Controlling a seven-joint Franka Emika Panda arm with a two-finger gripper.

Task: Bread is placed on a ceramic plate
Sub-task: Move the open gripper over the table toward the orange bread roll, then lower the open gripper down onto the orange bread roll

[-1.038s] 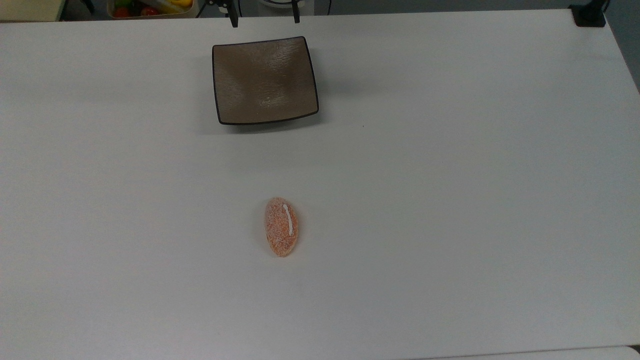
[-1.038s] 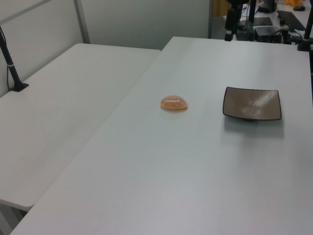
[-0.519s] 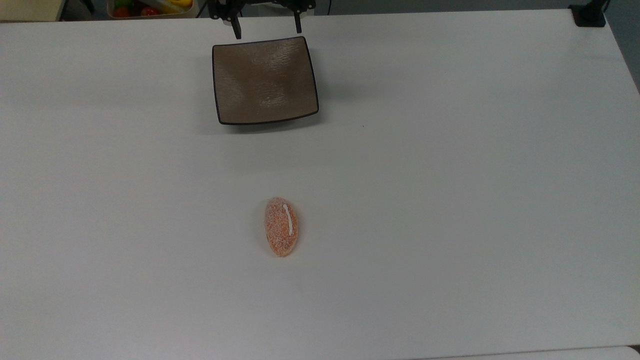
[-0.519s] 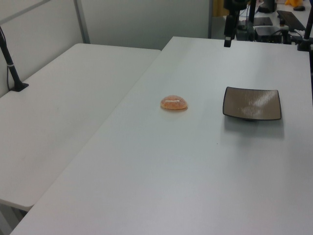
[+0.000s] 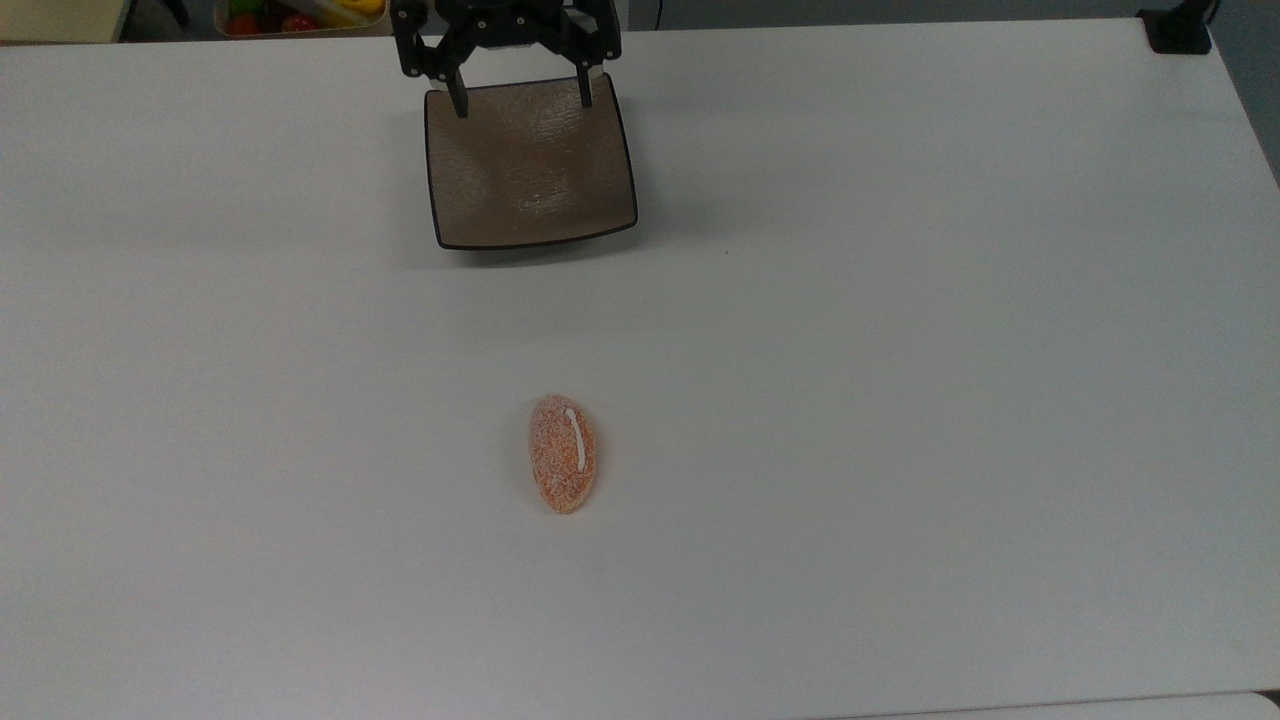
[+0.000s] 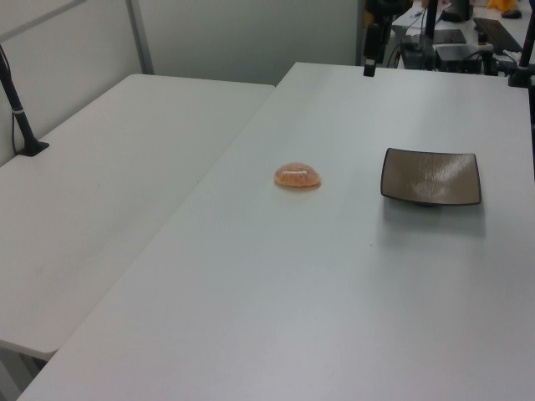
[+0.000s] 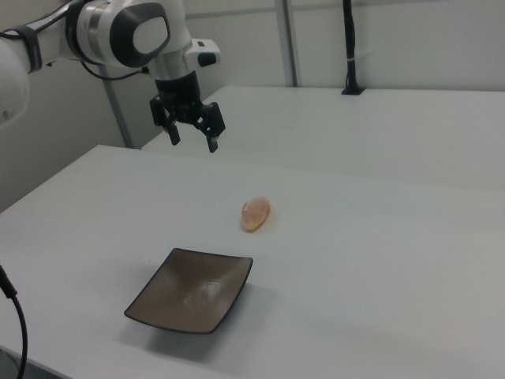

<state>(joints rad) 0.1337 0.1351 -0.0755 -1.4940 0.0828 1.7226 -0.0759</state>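
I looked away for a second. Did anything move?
The black two-finger claw came farther into the top view, now open above the square brown ceramic plate's far edge, holding nothing. The small oval orange-brown bread and the plate stayed put.

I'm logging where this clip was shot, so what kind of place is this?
Probably a robotics lab or office workroom: plain white tables, a robot arm with its end effector open above a staged bread and ceramic plate, and partition walls behind.
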